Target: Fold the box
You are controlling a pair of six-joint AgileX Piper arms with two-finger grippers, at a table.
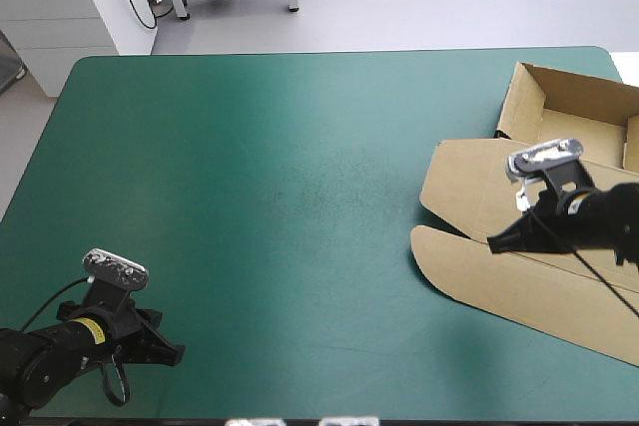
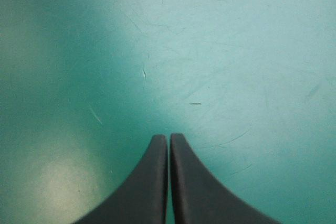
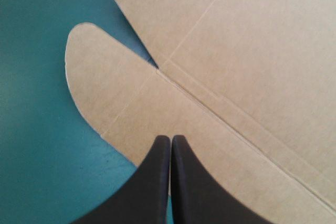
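brown board, the box (image 1: pixel 469 182) lies at the right of the teal-green cover (image 1: pixel 280 197): rounded flap and lid flat, an open tray with raised walls toward the far right corner. left gripper (image 2: pixel 168 137) hangs over bare cover near the front left, fingers pressed together; right gripper (image 3: pixel 171 139) is closed too, over the box by the flap.

No writing is legible; the yellow sticker (image 1: pixel 91 329) on the left arm (image 1: pixel 40 358) is too small.
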